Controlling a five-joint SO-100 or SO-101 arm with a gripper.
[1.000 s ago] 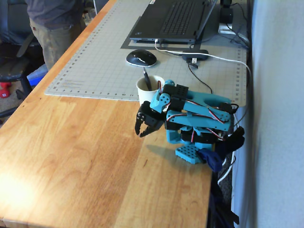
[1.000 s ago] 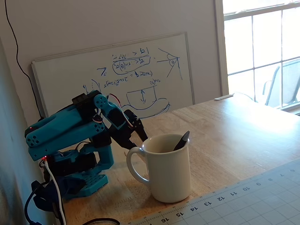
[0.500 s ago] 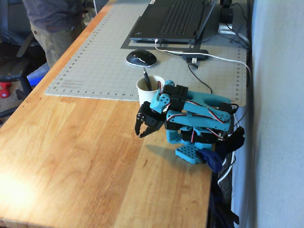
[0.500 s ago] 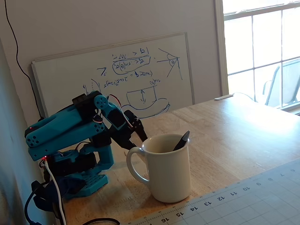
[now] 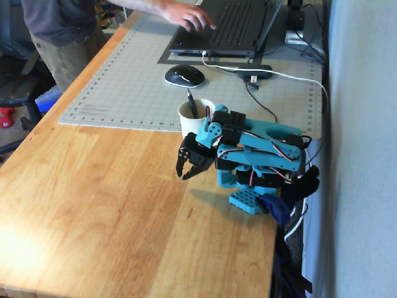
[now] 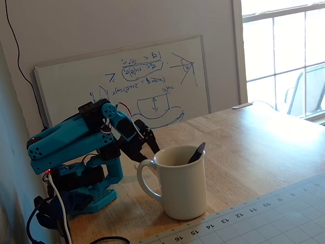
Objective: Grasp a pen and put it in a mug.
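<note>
Sunlit wooden desk (image 5: 93, 205) fills both fixed views, with a grey gridded cutting mat (image 5: 130, 81) covering its far part. At the upper left of a fixed view, a person's hand (image 5: 186, 15) reaches onto a dark laptop (image 5: 229, 25); a black computer mouse (image 5: 183, 76) lies on the mat just in front of it. Further right, a white mug (image 5: 193, 118) stands at the mat's edge, and a dark pen (image 5: 191, 103) rests inside it, leaning against the rim with its tip sticking up. Just beside the mug, the blue arm is folded low over its base, and its black tool (image 5: 184, 167) points down toward bare wood, nothing between its tips; whether the tips touch cannot be told. In the other fixed view, the blue arm sits at the left, the tool (image 6: 147, 147) partly hidden behind the mug (image 6: 180, 183), with the pen (image 6: 196, 152) poking above the rim. A whiteboard (image 6: 127, 81) with blue writing leans on the wall behind, and a bright window (image 6: 284, 51) stands at the right.
</note>
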